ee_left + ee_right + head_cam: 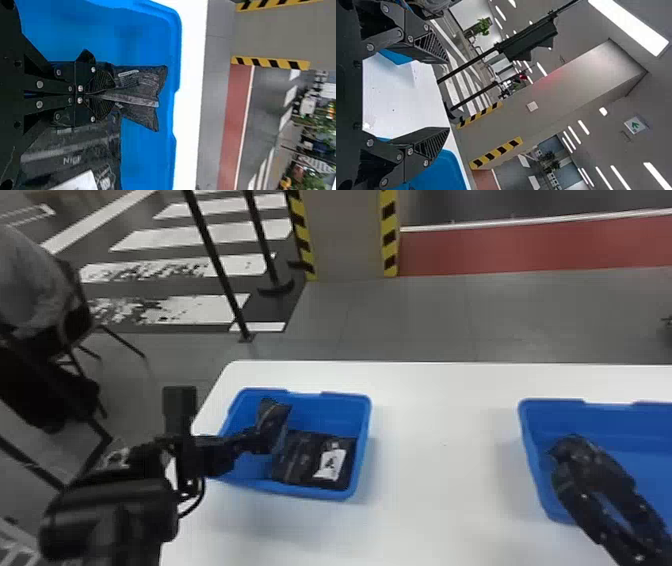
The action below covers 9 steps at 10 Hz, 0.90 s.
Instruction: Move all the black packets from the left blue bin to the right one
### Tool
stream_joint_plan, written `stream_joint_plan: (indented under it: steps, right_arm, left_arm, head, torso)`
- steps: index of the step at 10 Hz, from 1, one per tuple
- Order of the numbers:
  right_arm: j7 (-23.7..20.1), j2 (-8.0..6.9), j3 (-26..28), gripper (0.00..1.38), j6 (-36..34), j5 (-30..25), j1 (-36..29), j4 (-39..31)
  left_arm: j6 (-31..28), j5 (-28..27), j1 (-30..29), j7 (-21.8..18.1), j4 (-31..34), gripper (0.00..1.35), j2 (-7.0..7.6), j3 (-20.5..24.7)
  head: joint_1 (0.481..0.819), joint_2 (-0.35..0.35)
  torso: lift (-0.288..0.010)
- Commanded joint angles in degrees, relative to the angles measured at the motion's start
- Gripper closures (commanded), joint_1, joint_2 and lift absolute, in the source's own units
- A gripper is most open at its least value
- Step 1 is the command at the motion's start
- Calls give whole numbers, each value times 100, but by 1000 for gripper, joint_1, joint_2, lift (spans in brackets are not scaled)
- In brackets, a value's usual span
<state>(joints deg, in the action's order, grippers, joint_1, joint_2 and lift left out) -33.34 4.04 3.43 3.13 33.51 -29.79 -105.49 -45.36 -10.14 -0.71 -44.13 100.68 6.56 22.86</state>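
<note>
Pinching a black packet (272, 415) between its drawn-in fingers, the left gripper (264, 442) is hovering within the outline of the left blue bin (364, 430). The packet is looking dark and slightly glossy, its creased end flaring out past the fingertips, with a pale seam strip running along it and small light print showing beside that. Next to it in the bin, a labelled packet (297, 462) is lying wrinkled, displaying a white label (330, 465). The right gripper (572, 455) is hanging over the right blue bin (525, 445), its jaws standing wide apart.
</note>
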Motion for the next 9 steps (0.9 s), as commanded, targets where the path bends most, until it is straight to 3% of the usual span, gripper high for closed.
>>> stream_joint_plan:
  steps: [1,2,5,7,9]
  right_arm:
    - [-23,0,-26,466,-18,15,-1,-33]
    - [-41,0,-79,467,-60,50,13,-89]
    - [-454,0,-308,467,-482,50,603,192]
    - [-533,0,-475,467,-608,24,1039,431]
    - [-551,0,-562,466,-763,15,1292,515]
  left_arm:
    - [-118,214,-604,-175,1105,1207,-146,140]
    - [9,416,-885,-351,1541,1208,-199,105]
    - [909,935,-1124,-975,1555,1208,-225,-423]
    - [881,961,-1152,-1256,1386,1208,-331,-757]
    - [895,1163,-913,-1326,992,1208,-331,-1258]
  head:
    - [695,231]
    - [695,226]
    - [695,186]
    - [695,143]
    - [695,113]
  torso:
    - [-110]
    - [-110]
    - [-110]
    - [-110]
    - [-110]
